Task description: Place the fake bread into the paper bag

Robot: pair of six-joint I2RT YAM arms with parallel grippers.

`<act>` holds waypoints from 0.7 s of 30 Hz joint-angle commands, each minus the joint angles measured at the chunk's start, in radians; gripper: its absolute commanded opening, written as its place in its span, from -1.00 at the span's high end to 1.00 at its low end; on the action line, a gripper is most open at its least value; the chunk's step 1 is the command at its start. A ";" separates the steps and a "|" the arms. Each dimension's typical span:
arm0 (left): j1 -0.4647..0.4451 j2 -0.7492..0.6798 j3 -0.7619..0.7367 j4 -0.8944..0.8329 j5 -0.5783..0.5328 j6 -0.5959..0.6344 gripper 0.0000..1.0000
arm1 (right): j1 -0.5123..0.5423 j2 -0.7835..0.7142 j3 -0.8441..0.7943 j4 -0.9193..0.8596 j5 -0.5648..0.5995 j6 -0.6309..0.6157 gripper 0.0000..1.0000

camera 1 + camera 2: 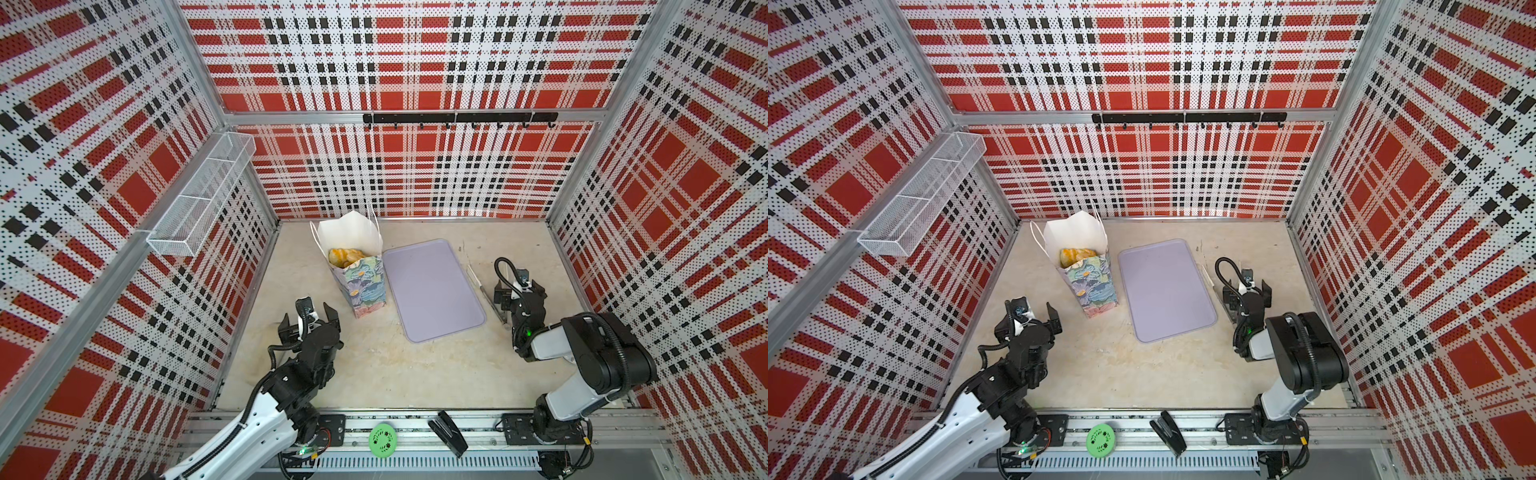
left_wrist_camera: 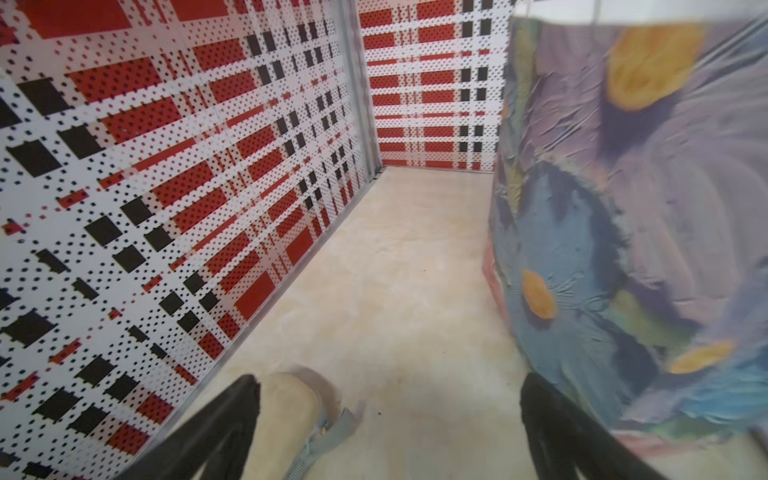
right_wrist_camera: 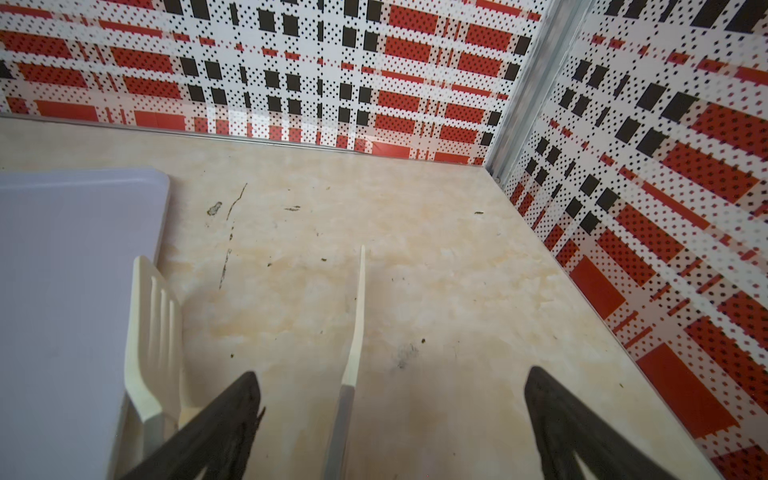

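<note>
The paper bag (image 1: 360, 277) (image 1: 1093, 286) stands upright at the back left of the table, its mouth open and its white lining showing. Golden fake bread (image 1: 344, 257) (image 1: 1074, 255) lies inside it, near the top. My left gripper (image 1: 309, 318) (image 1: 1027, 322) (image 2: 388, 386) is open and empty, low over the table just in front and to the left of the bag. In the left wrist view the bag's flower print (image 2: 623, 208) is close beside one finger. My right gripper (image 1: 517, 291) (image 1: 1246, 291) (image 3: 392, 380) is open over the table to the right of the tray.
A bare lavender tray (image 1: 432, 286) (image 3: 62, 270) lies right of the bag. Cream-tipped tongs (image 1: 486, 291) (image 3: 355, 332) lie beside it, one arm between my right fingers. A tan pouch with a grey strap (image 2: 291, 399) lies by my left gripper. A green disc (image 1: 382, 439) and a stapler (image 1: 448, 432) sit on the front rail.
</note>
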 commanded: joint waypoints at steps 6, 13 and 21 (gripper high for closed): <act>0.279 0.172 -0.088 0.504 0.244 0.091 -0.99 | -0.005 -0.011 0.008 0.033 0.019 0.009 -1.00; 0.328 0.438 -0.115 0.837 0.327 0.207 -0.99 | -0.005 -0.011 0.007 0.035 0.021 0.008 -1.00; 0.360 0.751 -0.081 1.175 0.510 0.282 -0.99 | -0.005 -0.010 0.004 0.042 0.015 0.007 -1.00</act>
